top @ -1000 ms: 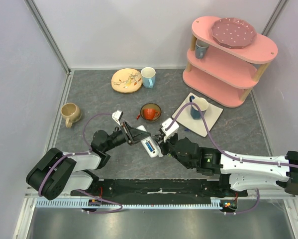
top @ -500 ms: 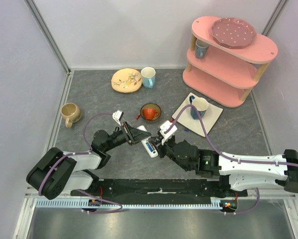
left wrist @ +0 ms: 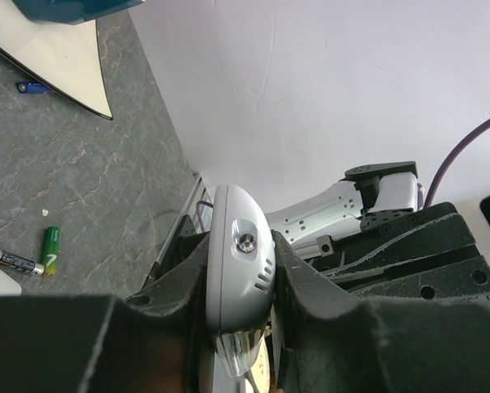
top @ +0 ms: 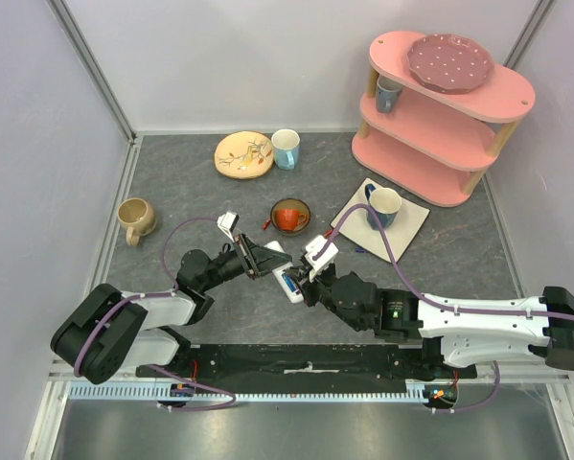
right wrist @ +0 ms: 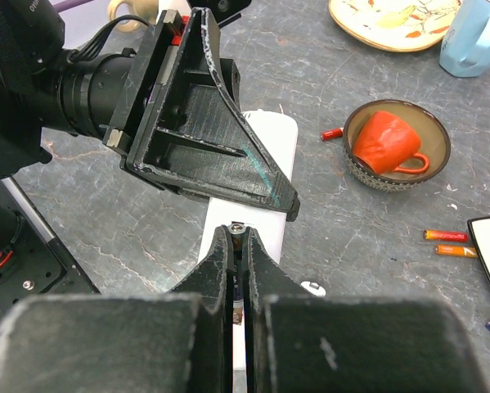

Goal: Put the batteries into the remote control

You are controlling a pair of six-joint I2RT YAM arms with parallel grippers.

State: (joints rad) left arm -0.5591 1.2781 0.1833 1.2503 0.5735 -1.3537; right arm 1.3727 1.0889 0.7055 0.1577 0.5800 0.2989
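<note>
While the left gripper [top: 265, 257] clamps the remote control [top: 288, 282] between its fingers and holds it off the table at near centre, just nearer than the bowl [right wrist: 431, 168] with the orange cup, the right gripper [right wrist: 237, 241] meets it from the right with its jaws pressed together and its tips against the remote's white body. A small metal-capped end shows right at those tips in the right wrist view. I cannot tell whether it belongs to a cell being pushed home or to the remote itself, and nothing shows plainly that the right jaws hold anything. From above, a patch of blue shows in the remote's upturned face, which suggests that one cell already sits in the open bay, though the view is too small to be sure. The loading looks to be under way and not finished. Several batteries lie loose on the table: a green one [left wrist: 51, 248] and a dark one [left wrist: 14, 260] side by side, a red one [right wrist: 332, 133] just left of the bowl, two orange ones [right wrist: 446, 236] to its near right, and a blue one [left wrist: 33, 86] beside the white tray [left wrist: 81, 78]. What appears left is seating the present cell, adding any other the bay needs, and closing the cover.
</note>
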